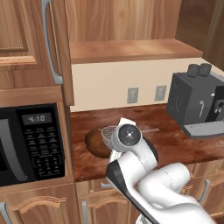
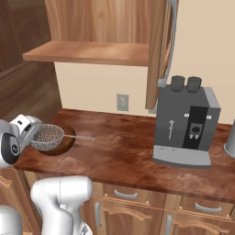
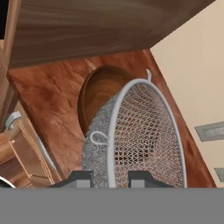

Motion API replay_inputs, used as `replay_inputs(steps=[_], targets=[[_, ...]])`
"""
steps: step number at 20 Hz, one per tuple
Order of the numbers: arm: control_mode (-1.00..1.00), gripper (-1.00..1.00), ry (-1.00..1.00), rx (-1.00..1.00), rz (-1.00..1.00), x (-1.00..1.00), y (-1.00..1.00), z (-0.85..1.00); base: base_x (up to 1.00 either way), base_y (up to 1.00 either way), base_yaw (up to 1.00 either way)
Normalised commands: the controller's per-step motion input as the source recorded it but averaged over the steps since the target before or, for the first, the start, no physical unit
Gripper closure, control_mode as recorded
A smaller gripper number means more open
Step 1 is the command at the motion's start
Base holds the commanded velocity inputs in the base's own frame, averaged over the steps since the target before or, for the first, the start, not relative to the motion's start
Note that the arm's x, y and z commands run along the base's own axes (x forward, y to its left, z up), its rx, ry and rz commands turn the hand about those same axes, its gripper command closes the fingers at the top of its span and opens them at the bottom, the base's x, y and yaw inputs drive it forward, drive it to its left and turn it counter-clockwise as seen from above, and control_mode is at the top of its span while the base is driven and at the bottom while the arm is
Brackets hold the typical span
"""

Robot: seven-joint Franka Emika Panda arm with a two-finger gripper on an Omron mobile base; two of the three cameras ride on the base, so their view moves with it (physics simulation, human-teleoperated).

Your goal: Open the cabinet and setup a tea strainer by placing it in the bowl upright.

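Observation:
The dark-brown wooden bowl (image 1: 95,144) (image 2: 64,146) (image 3: 101,94) sits on the counter beside the microwave. The silvery mesh tea strainer (image 1: 108,131) (image 2: 47,135) (image 3: 144,135) hangs open side up over the bowl, its basket above the rim; I cannot tell whether it touches. Its wire handle (image 2: 82,137) points right along the counter. My gripper (image 3: 111,178) is shut on the strainer's rim, with one dark fingertip on either side of it. The cabinet stands open, with its doors (image 1: 54,43) (image 2: 158,55) swung out edge-on and its bare floor (image 1: 131,50) (image 2: 87,51) showing.
A black microwave (image 1: 30,144) stands left of the bowl. A grey coffee machine (image 1: 197,105) (image 2: 186,124) occupies the counter's right part. Wall outlets (image 1: 132,95) are on the cream backsplash. Base cabinets with grey handles (image 2: 126,194) run below the counter.

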Motion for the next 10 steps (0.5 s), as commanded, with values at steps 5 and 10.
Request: replay_inputs(steps=[5, 10], targets=[[-1.0, 1.0, 0.0, 0.0, 0.0, 0.11, 0.17, 0.0, 0.0, 0.0, 0.0], [-1.0, 1.0, 0.0, -0.01, 0.0, 0.19, 0.06, -0.2, 0.0, 0.0, 0.0]])
